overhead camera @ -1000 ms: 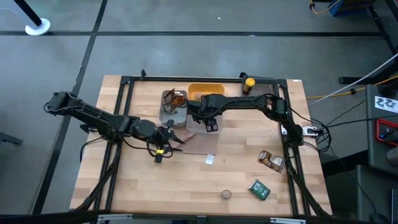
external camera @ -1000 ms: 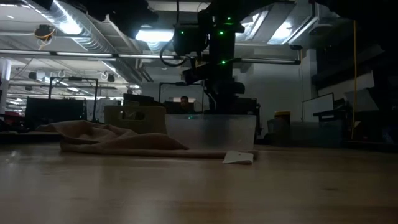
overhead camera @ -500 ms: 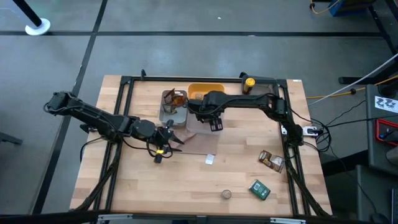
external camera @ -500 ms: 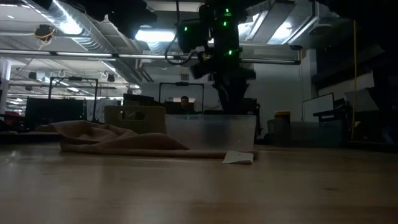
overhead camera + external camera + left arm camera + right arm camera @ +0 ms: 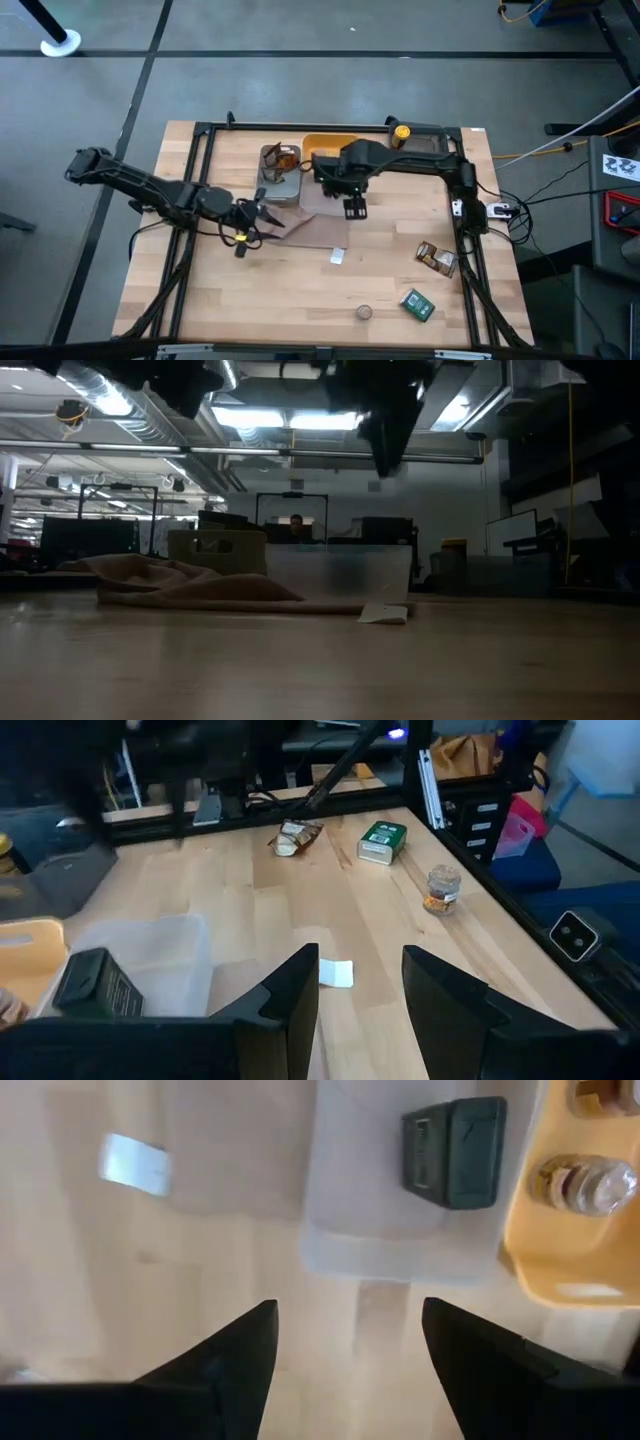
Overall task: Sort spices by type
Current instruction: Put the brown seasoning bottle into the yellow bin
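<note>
Since a second ago the right gripper (image 5: 354,207) has drawn away from the clear tray (image 5: 370,1230) toward 4 o'clock and risen, so that in the low view it now hangs high near the ceiling lights; its fingers stand well apart and hold nothing. The left gripper (image 5: 248,214) has pulled back toward 9 o'clock, its tips still over the beige cloth (image 5: 312,232); its fingers are also parted and empty. Two boxes show: a dark box (image 5: 455,1152) lying in the clear tray near the table's centre, and a green box (image 5: 417,304) at 5 o'clock. Three jars can be counted: a loose jar (image 5: 364,313) at 6 o'clock and two in the yellow tray (image 5: 330,146) at 12 o'clock. One brown foil packet (image 5: 437,257) lies at 4 o'clock; the orange packets (image 5: 283,158) in the grey tray (image 5: 276,186) at 11 o'clock cannot be counted. One yellow-capped bottle (image 5: 399,132) stands at 1 o'clock.
</note>
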Robot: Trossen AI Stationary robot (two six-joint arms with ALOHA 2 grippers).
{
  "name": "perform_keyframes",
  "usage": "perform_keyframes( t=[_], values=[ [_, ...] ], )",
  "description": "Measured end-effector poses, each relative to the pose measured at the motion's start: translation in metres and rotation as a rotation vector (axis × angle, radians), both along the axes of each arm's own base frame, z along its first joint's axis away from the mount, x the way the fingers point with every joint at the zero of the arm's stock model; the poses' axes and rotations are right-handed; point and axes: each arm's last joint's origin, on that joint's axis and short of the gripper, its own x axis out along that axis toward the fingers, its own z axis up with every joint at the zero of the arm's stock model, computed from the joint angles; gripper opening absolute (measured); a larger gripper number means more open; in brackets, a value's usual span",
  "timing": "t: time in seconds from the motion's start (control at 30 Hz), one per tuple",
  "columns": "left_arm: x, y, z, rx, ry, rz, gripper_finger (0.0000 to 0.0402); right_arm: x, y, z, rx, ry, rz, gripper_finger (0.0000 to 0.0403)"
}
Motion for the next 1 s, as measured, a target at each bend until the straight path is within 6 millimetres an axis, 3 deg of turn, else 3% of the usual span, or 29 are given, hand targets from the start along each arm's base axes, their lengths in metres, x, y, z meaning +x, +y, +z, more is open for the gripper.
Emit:
perform_keyframes(
  t=[0.2,0.5,0.67,1.0],
  values=[
    [-0.020,0.007,-0.024,-0.036,-0.086,0.061,0.0130,-0.015,0.046,0.017,0.103,-0.034,-0.039,0.0248],
    [-0.042,0.015,-0.036,-0.030,-0.198,0.137,0.0130,-0.031,0.142,0.013,0.142,-0.006,0.114,0.0248],
    [-0.051,0.019,-0.041,-0.078,-0.217,0.190,0.0130,-0.042,0.187,0.014,0.127,-0.076,0.173,0.0248],
    [-0.055,0.019,-0.051,-0.153,-0.192,0.205,0.0130,-0.059,0.253,0.016,0.209,-0.226,0.139,0.0248]
  ],
)
